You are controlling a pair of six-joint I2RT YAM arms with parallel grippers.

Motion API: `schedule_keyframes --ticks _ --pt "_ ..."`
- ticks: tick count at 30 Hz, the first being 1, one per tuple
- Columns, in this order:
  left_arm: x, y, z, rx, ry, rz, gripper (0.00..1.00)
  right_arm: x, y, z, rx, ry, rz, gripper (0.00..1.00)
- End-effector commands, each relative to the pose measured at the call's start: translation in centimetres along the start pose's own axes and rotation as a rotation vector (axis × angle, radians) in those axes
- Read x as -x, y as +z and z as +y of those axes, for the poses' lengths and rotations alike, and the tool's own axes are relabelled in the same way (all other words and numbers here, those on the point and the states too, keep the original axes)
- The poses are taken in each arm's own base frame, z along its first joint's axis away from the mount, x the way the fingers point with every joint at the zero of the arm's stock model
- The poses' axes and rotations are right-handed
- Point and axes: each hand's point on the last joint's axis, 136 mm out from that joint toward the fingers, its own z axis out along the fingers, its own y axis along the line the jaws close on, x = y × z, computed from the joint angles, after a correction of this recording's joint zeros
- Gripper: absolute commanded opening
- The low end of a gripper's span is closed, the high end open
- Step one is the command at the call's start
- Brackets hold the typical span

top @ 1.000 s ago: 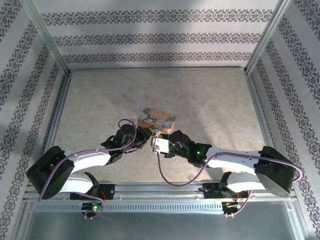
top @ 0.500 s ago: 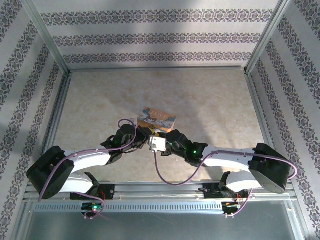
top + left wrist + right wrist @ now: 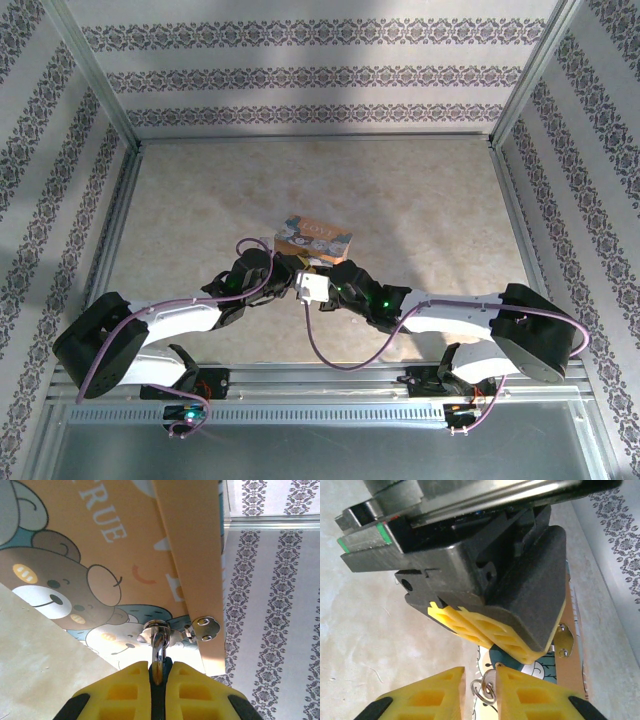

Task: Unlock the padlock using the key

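In the left wrist view my left gripper [image 3: 158,672] is shut on the padlock [image 3: 159,645]. Its silvery shackle runs through the metal loop on the front of the orange-and-teal cartoon box [image 3: 100,545]. The lock's dark body is mostly hidden between the yellow pads. In the right wrist view the key [image 3: 489,682] and its wire ring [image 3: 481,691] hang in the narrow gap of my right gripper [image 3: 480,671], just below the left gripper's fingers [image 3: 490,630]. The right jaws stand slightly apart, the key's head close to the right pad. From above, both grippers meet at the box's near side [image 3: 300,266].
The box [image 3: 313,237] sits mid-table on the beige surface [image 3: 420,210]. A silver hasp plate [image 3: 206,628] is riveted to its lid edge. Purple cables [image 3: 330,355] loop from both arms. Metal rails and patterned walls [image 3: 560,180] bound the table.
The right arm has crept left toward the box and its jaws have narrowed around the key. The left arm holds still.
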Motion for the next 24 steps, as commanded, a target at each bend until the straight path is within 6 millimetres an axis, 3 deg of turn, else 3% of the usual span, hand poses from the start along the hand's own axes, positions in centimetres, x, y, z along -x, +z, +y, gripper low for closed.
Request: schedule_keyframes --ticks 1,17,24 --pt "-0.2 -0.4 -1.9 -0.061 0.002 -0.009 0.0 0.4 0.2 -0.3 -0.027 0.013 -0.006 0.21" --pt "-0.2 -0.4 -2.0 -0.065 -0.002 -0.006 0.0 -0.7 1.0 -0.3 -0.052 0.019 0.038 0.17" --pt "-0.3 -0.3 -2.1 -0.07 -0.005 -0.003 0.0 -0.9 1.3 -0.5 -0.069 0.038 0.047 0.07"
